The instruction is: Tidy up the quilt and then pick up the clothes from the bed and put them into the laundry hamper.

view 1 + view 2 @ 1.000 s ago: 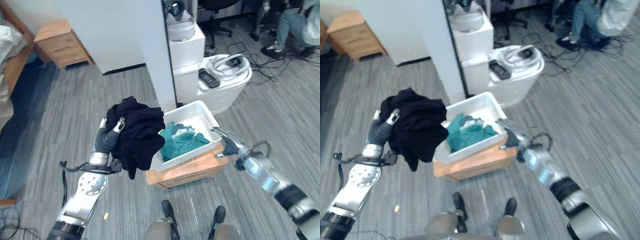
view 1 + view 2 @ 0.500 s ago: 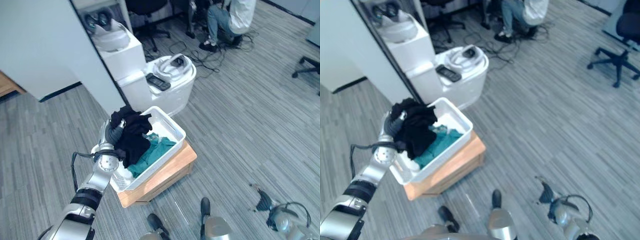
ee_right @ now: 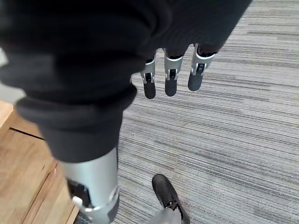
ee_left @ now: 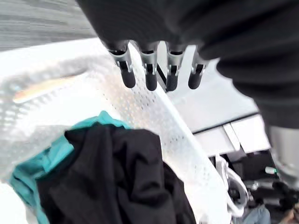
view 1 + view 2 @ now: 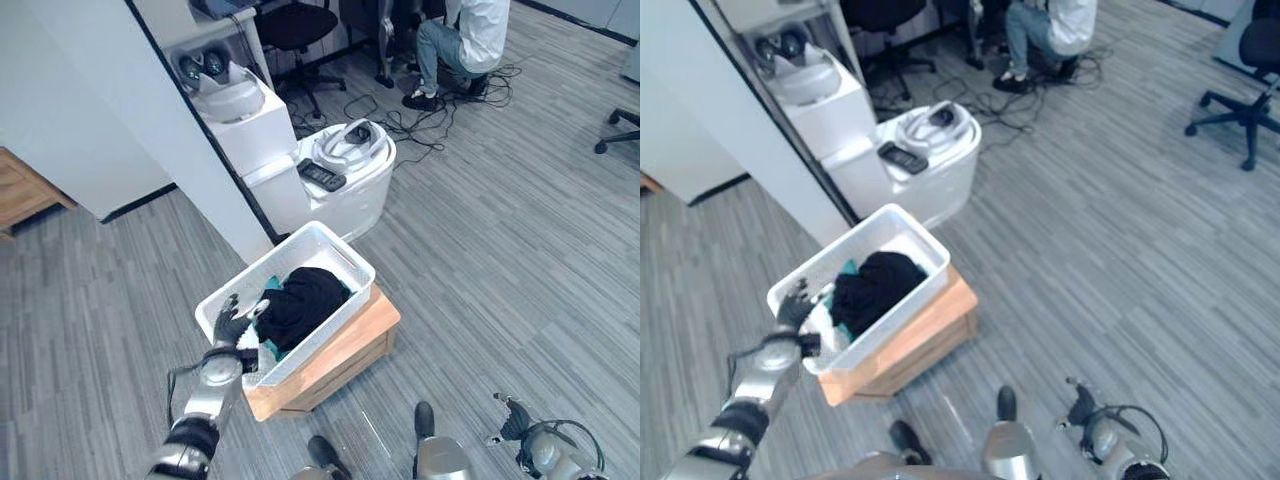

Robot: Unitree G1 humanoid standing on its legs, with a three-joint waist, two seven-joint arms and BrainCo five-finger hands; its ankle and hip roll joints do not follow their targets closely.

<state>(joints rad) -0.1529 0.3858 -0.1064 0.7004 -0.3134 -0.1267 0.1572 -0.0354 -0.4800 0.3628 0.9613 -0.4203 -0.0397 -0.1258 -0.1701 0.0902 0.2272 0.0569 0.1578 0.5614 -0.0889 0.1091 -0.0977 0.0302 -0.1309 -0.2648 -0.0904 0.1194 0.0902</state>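
Note:
A white perforated laundry hamper (image 5: pixel 258 266) stands on a low wooden stand (image 5: pixel 352 338). A black garment (image 5: pixel 303 300) lies loose inside it, on top of a teal garment (image 4: pixel 27 169). My left hand (image 5: pixel 228 322) hovers at the hamper's near left rim, open, its straight fingers (image 4: pixel 145 71) pointing over the basket wall and holding nothing. Low on the right, my right hand (image 5: pixel 513 420) hangs over the floor, well away from the hamper, its fingers (image 3: pixel 170 78) straight and empty.
Behind the hamper stand a white partition (image 5: pixel 150 120) and a round white unit (image 5: pixel 350 170) with a remote on it. A seated person (image 5: pixel 465 40) and an office chair (image 5: pixel 300 20) are further back. A wooden nightstand (image 5: pixel 20 190) is at the left.
The black garment has left my left hand and now lies in the hamper. The left hand has opened and dropped to the near rim. The camera has shifted a little.

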